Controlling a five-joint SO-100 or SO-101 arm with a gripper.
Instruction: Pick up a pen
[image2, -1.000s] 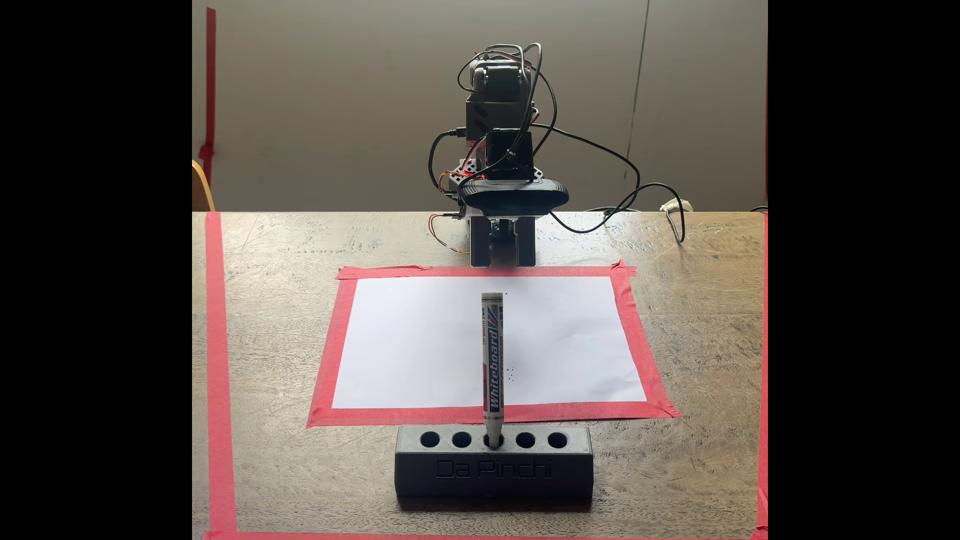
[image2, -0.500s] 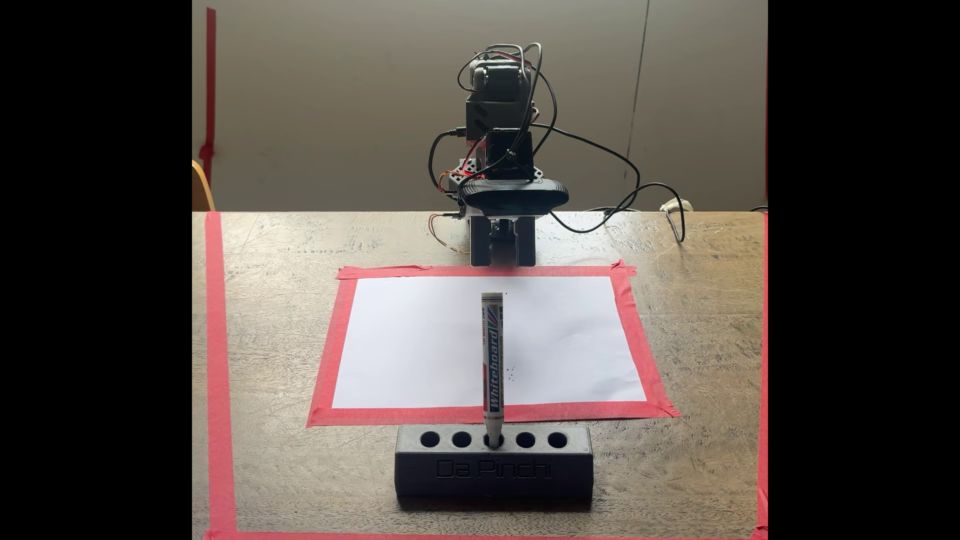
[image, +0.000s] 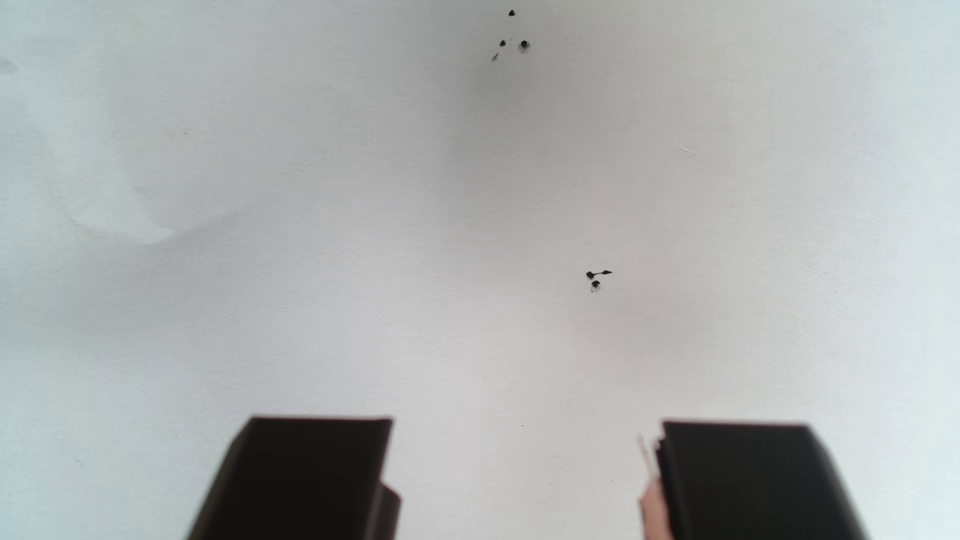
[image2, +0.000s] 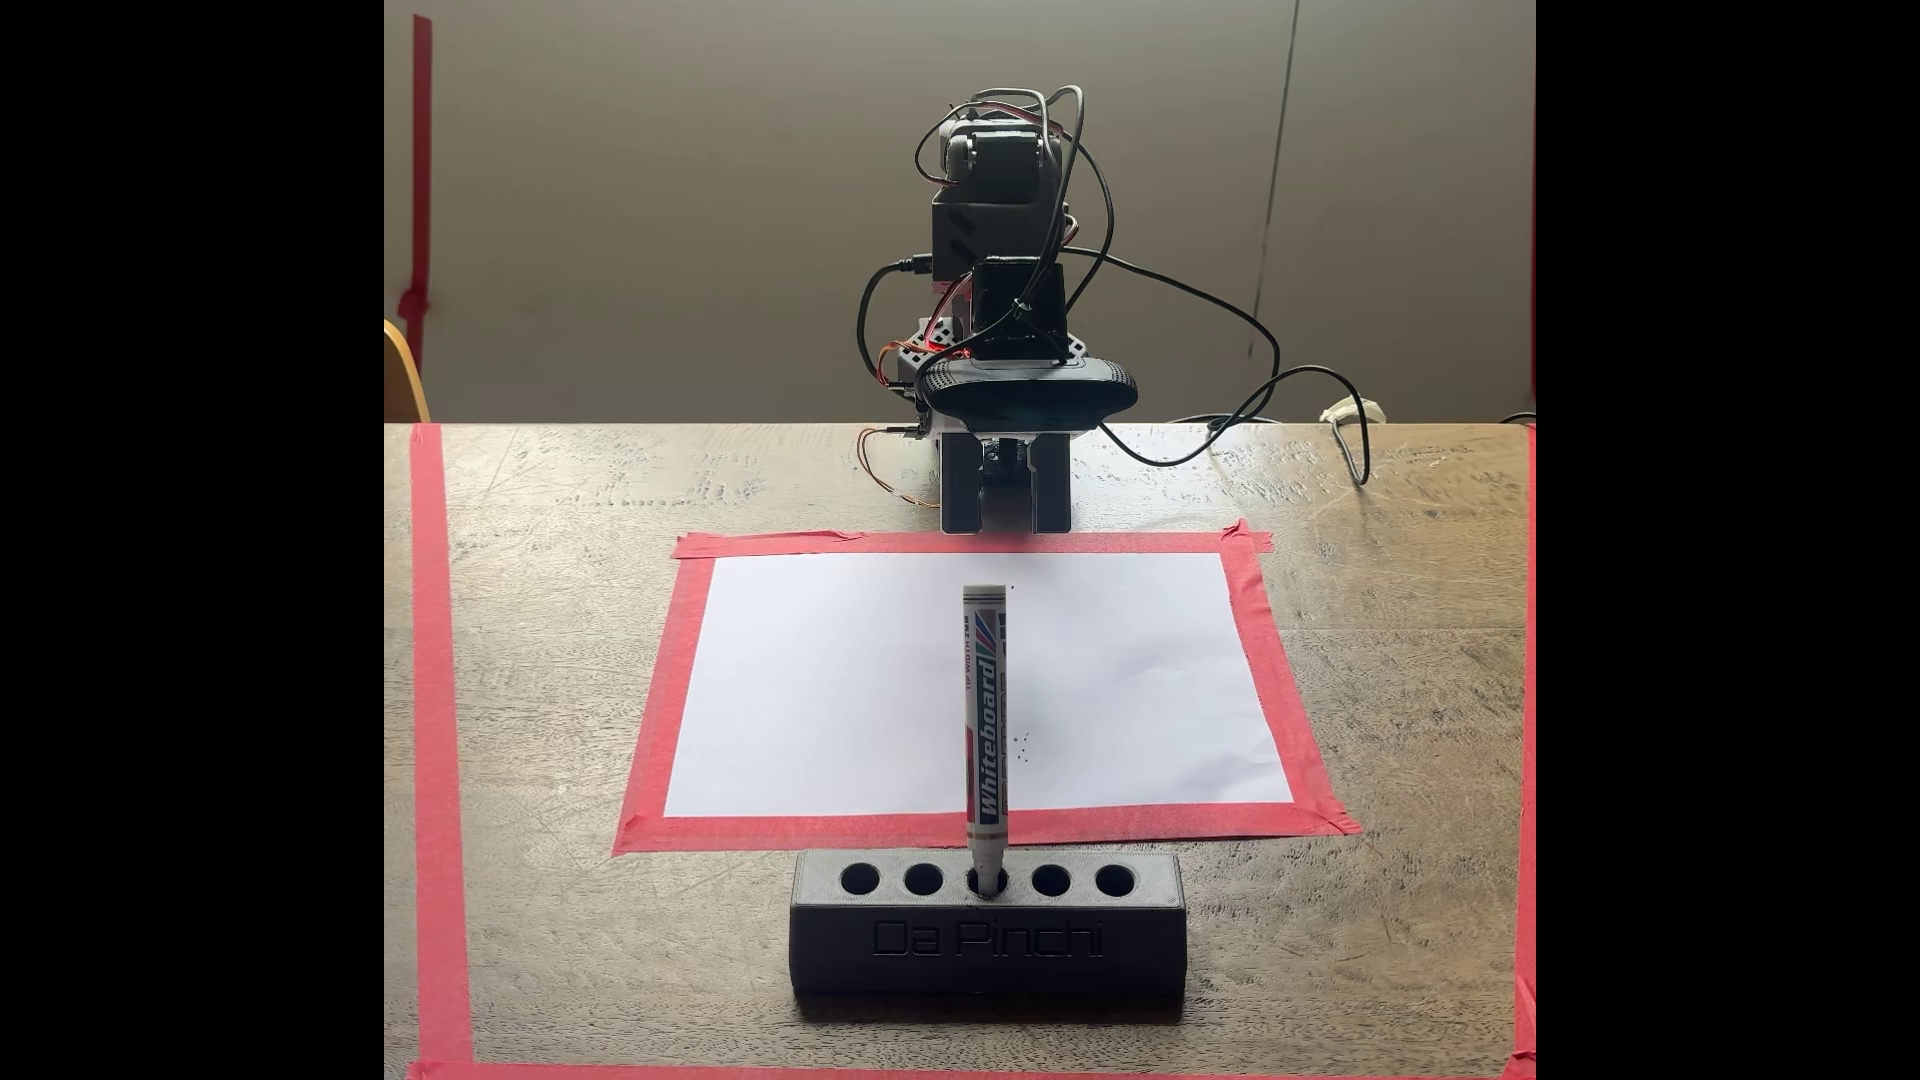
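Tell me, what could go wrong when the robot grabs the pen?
The pen stands tall in the holder's middle hole, so a sideways bump from the open gripper might tip it or drag the holder. The pen's tip points down, so lifting it low over the paper could add marks beside the black dots.

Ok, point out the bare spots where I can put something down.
Free: wood between the left tape line and the taped paper; wood right of the paper. Crowded: the pen in the holder, the gripper at the far edge.
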